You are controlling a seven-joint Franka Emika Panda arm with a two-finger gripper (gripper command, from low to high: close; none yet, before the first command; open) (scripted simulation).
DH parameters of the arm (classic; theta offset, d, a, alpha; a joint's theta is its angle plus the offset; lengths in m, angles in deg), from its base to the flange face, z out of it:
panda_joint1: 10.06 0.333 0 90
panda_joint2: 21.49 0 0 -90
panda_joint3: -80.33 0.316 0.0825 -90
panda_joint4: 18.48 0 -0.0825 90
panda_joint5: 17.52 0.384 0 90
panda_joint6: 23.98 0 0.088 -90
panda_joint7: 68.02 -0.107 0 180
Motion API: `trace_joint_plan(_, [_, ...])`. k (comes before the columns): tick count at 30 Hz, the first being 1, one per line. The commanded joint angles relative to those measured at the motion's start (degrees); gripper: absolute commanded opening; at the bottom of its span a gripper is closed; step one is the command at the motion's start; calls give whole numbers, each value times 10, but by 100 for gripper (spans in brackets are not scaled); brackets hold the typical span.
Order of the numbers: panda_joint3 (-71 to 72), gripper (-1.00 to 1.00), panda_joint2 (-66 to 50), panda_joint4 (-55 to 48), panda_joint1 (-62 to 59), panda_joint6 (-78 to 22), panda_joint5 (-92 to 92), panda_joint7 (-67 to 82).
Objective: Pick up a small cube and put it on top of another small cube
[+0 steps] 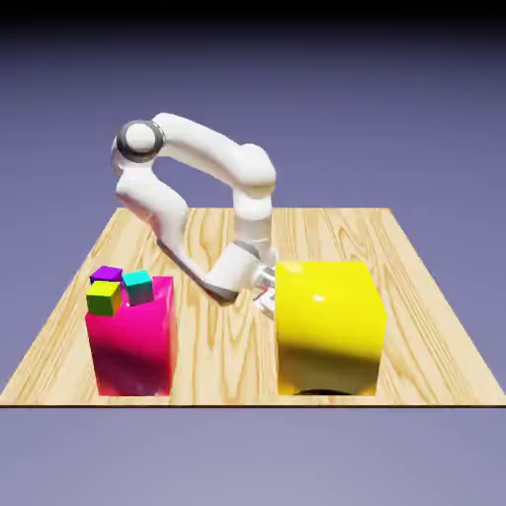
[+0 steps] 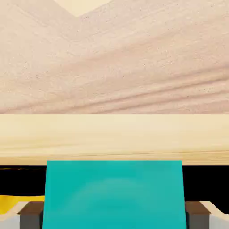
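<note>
A small teal cube [image 2: 114,195] is grasped by the tool [image 1: 265,289], a fingertip [image 2: 31,215] being set against each of two opposite faces. The bright cyan cube [image 1: 137,287] is seen on top of the magenta block [image 1: 133,346]; by judgement, it may be meant as the base of the stack. Both cubes can be taken as light, stiff and unlikely to be crushed, though their smooth faces could let them slip or twist if pinched off-centre. Cubes of this kind are best gripped at mid-height, across two parallel sides, with the top and bottom left free. The arm [image 1: 212,158] is bent high at its elbow, and the tool is carried to the exterior view's right of the magenta block, tilted well away from vertical; levelling would be needed before any release.
</note>
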Motion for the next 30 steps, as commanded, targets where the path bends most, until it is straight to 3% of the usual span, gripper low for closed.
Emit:
trace_joint_plan(1, [2, -100, 21, 13, -15, -3, -22, -20])
trace_joint_plan(6, [5, -100, 119, 58, -74, -31, -128, -84])
trace_joint_plan(15, [-80, -100, 306, -31, 36, -217, -299, -115])
trace_joint_plan(30, [-272, -100, 572, -288, 296, -569, -537, -291])
